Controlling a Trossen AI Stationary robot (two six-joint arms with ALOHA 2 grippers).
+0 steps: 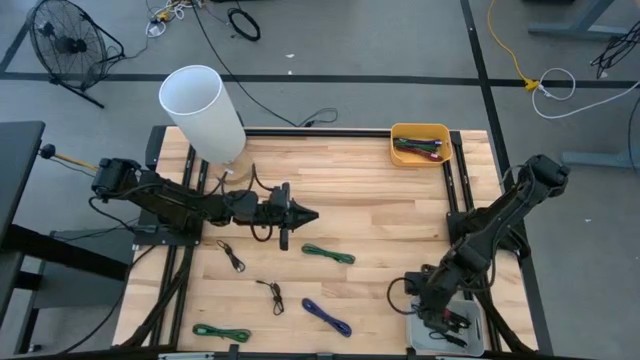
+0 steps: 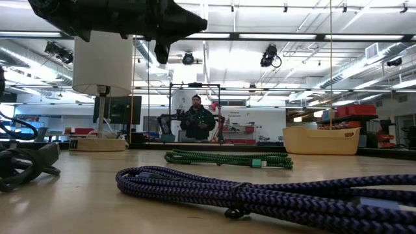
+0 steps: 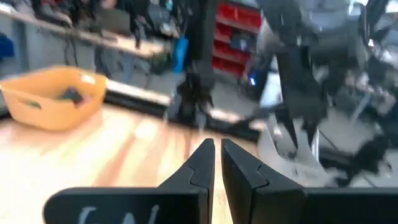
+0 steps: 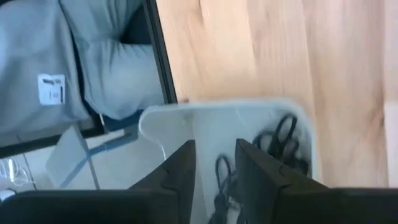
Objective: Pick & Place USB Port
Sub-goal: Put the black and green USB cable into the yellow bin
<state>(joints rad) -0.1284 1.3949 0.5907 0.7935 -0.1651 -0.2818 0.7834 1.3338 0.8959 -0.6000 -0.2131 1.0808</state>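
Observation:
Several coiled cables lie flat on the wooden table: a green one (image 1: 328,253), a purple one (image 1: 327,317), another green one (image 1: 222,332) and two black ones (image 1: 232,255) (image 1: 272,295). My left gripper (image 1: 312,215) hangs level over the table's middle, shut and holding nothing. My right gripper (image 4: 214,171) stands open at the near right corner, slanting down over a white tray (image 4: 186,112). Black cables (image 4: 283,140) lie in the tray, and another strand shows below the gap between the fingers. In the low view the purple cable (image 2: 260,195) lies nearest, the green one (image 2: 227,158) behind it.
A yellow bin (image 1: 420,143) holding cables sits at the far right corner. A tall white cylinder (image 1: 203,110) stands at the far left. A black frame (image 1: 455,200) runs along the table's sides. A person (image 2: 197,120) stands in the room beyond.

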